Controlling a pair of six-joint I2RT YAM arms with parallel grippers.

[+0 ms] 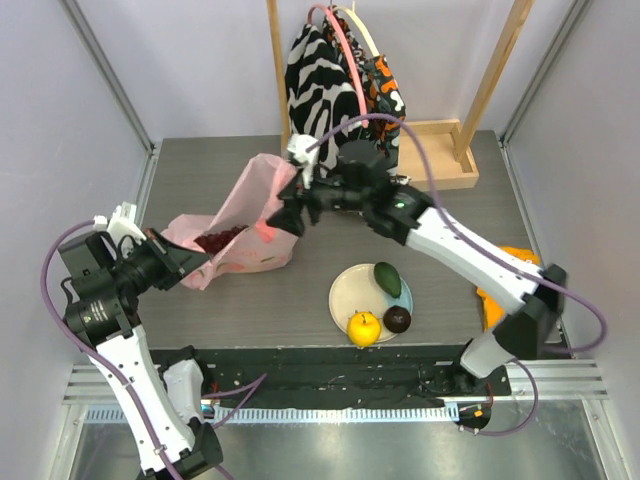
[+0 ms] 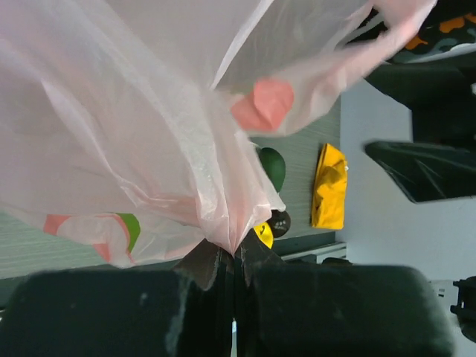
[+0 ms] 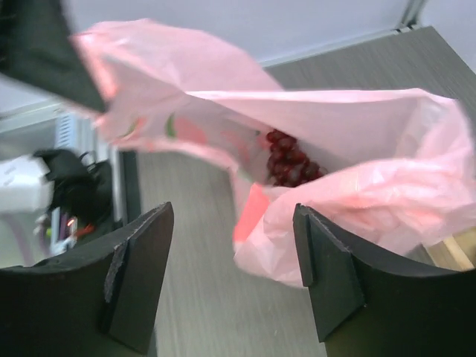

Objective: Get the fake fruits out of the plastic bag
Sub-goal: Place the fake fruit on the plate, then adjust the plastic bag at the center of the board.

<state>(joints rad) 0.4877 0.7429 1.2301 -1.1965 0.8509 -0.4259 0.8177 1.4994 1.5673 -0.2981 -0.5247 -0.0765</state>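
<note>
The pink plastic bag [image 1: 243, 225] lies open on the table's left half. My left gripper [image 1: 188, 262] is shut on a bunched fold of the bag [image 2: 227, 238] at its lower left. The dark red grape bunch [image 1: 220, 238] lies inside the bag, and it shows in the right wrist view [image 3: 292, 162]. My right gripper [image 1: 290, 215] is open and empty, hovering at the bag's right edge with bag film [image 3: 312, 223] between its fingers. A green avocado [image 1: 388, 279], a yellow-orange fruit [image 1: 364, 327] and a dark maroon fruit [image 1: 397, 319] lie on the plate [image 1: 345, 293].
A zebra-striped cloth bag [image 1: 320, 85] hangs on a wooden stand [image 1: 440, 150] at the back. An orange cloth [image 1: 492, 300] lies at the right, also in the left wrist view [image 2: 329, 186]. A black strip [image 1: 330, 365] runs along the near edge.
</note>
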